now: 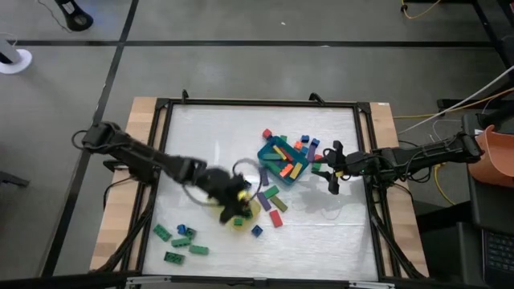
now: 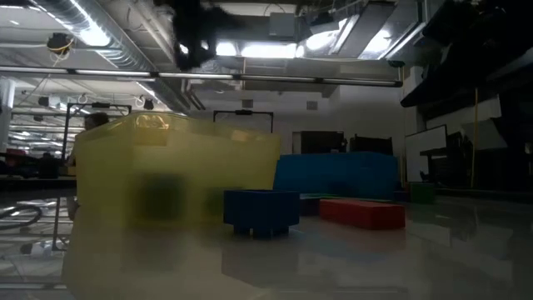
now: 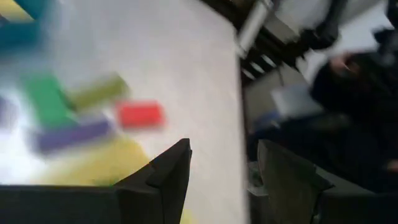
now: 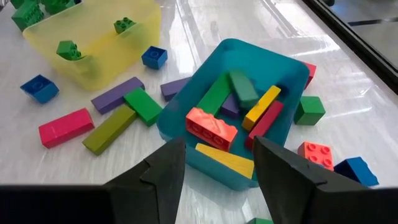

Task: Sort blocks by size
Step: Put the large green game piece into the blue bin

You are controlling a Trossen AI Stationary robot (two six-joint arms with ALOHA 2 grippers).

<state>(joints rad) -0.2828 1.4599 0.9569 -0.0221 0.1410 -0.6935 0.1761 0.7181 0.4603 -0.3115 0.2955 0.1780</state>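
Yellow tray (image 1: pixel 241 218) sits under the left claw (image 1: pixel 233 210), fingers apart and empty, so a drop looks just done. Right claw (image 4: pixel 214 165), also apart, hovers near the blue tray (image 4: pixel 273 68) of long blocks (image 4: pixel 261 107). Next up: grab another loose one.

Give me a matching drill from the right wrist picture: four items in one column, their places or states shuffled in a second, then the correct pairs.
Items:
1. yellow tray
2. teal-blue tray
3. pink-red bar
4. right gripper

Places or states:
A. lying flat on the table, outside both trays
B. holds two small green bricks
C. jaws apart, nothing between them, near the teal-blue tray
D. holds long bars in yellow, green, red and orange

Pairs: 1-B, 2-D, 3-A, 4-C
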